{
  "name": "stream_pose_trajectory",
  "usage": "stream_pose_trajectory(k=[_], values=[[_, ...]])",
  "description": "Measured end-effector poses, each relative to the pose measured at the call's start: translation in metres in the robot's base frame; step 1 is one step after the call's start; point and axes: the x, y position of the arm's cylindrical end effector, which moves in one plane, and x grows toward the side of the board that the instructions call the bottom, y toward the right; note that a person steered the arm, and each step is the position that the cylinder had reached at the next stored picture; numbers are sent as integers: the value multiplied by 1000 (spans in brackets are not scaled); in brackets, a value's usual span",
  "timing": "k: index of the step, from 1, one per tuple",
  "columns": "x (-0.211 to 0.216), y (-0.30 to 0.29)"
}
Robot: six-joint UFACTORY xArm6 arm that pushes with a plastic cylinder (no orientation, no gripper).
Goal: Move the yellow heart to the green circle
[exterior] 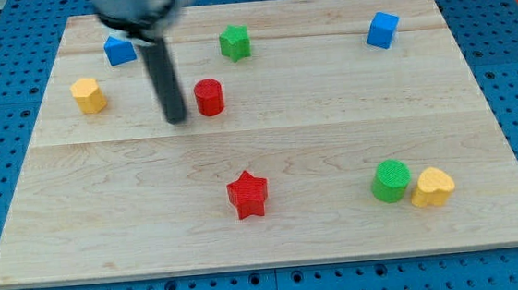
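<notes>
The yellow heart (432,187) lies at the view's lower right, touching the right side of the green circle (391,181). My tip (177,119) is at the view's upper left-centre, just left of the red cylinder (209,97), far from the heart and the green circle.
A red star (248,194) lies at the bottom centre. A green star (234,42) is at the top centre. A blue block (119,49) and a yellow block (89,94) are at the upper left. A blue cube (382,30) is at the upper right. The wooden board (268,144) ends in blue pegboard.
</notes>
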Motion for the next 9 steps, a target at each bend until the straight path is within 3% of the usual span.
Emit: stream_pose_trajectory(k=[1,3,5,6,9], values=[[28,111],[27,306],[179,308],[179,287],[115,255]])
